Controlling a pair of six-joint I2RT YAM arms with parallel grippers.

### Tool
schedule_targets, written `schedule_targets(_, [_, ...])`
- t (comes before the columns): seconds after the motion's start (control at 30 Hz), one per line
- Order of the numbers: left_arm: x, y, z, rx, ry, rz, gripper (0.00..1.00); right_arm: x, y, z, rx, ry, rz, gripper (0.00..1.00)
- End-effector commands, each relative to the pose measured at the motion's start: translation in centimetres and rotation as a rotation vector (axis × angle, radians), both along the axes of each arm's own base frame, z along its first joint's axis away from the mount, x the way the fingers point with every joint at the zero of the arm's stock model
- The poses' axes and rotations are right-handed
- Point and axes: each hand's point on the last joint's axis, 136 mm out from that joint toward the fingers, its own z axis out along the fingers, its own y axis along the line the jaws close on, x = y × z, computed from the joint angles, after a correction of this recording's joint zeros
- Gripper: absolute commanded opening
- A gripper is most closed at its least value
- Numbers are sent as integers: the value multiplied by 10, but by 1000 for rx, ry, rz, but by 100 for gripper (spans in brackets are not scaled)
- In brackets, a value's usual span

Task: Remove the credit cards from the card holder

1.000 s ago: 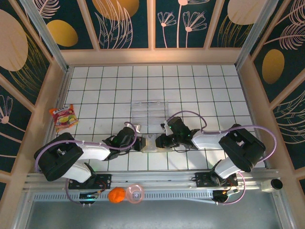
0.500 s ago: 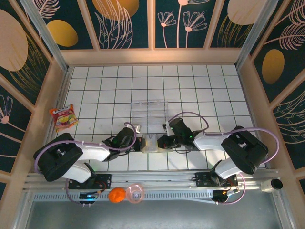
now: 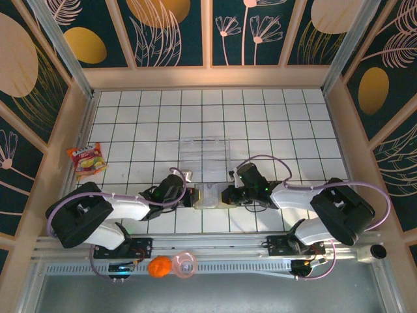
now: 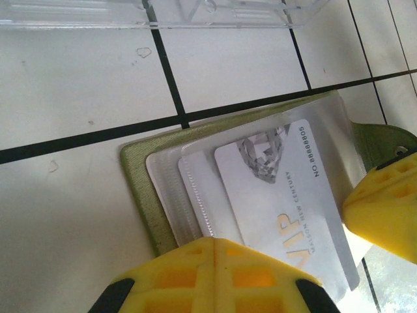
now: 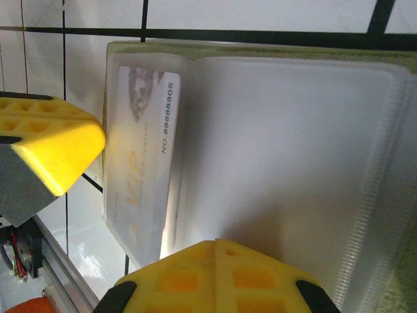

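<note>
The wallet (image 3: 210, 195) lies open, 1 card (image 4: 287, 195) not yet out of its sleeve; the left gripper (image 4: 215, 251) and right gripper (image 5: 215, 251) rest on it, fingers closed.

White tiled table (image 3: 293, 130) carries open card holder (image 3: 210, 194) and clear tray (image 3: 205, 156).

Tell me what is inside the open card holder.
One white VIP card shows among the card holder's clear sleeves. The frosted plastic hides whether more cards lie underneath.

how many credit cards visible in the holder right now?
1: a white VIP card in the clear sleeves of the open card holder. More may be hidden in other sleeves.
</note>
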Motion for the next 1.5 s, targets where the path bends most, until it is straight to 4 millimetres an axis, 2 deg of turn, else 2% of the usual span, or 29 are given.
schedule_targets(0.0, [-4, 13, -10, 48, 27, 18, 0, 1, -8, 0, -27, -7, -16, 5])
schedule_targets(0.07, [-4, 10, -6, 37, 22, 11, 4, 3, -5, 7, -11, -28, -8, 14])
schedule_targets(0.13, [-2, 9, 3, 24, 1, 12, 18, 5, -3, 14, -4, -55, 3, 24])
schedule_targets(0.27, [3, 4, 22, 3, -45, 0, 26, 6, 8, 29, 48, -87, 45, 28])
schedule_targets(0.37, [5, -8, 33, -35, -64, -33, 30, 8, 16, 35, 86, -92, 62, 29])
schedule_targets(0.53, [7, -24, 25, -37, -48, -72, 27, 13, 26, 31, 105, -74, 74, 28])
schedule_targets(0.77, [12, -19, 4, 35, -28, -44, 21, 22, 30, 21, 93, -47, 53, 29])
schedule_targets(1.0, [6, -17, -14, 57, 23, -51, 16, 25, 30, 17, 108, -24, 39, 29])
schedule_targets(1.2, [2, -13, -17, 53, 37, -42, 13, 25, 30, 15, 107, -17, 29, 21])
schedule_targets(1.4, [-2, -9, -21, 53, 51, -36, 6, 23, 23, 15, 103, -18, 2, 17])
schedule_targets(1.47, [-3, -8, -22, 54, 53, -37, 4, 22, 21, 15, 104, -17, -1, 12])
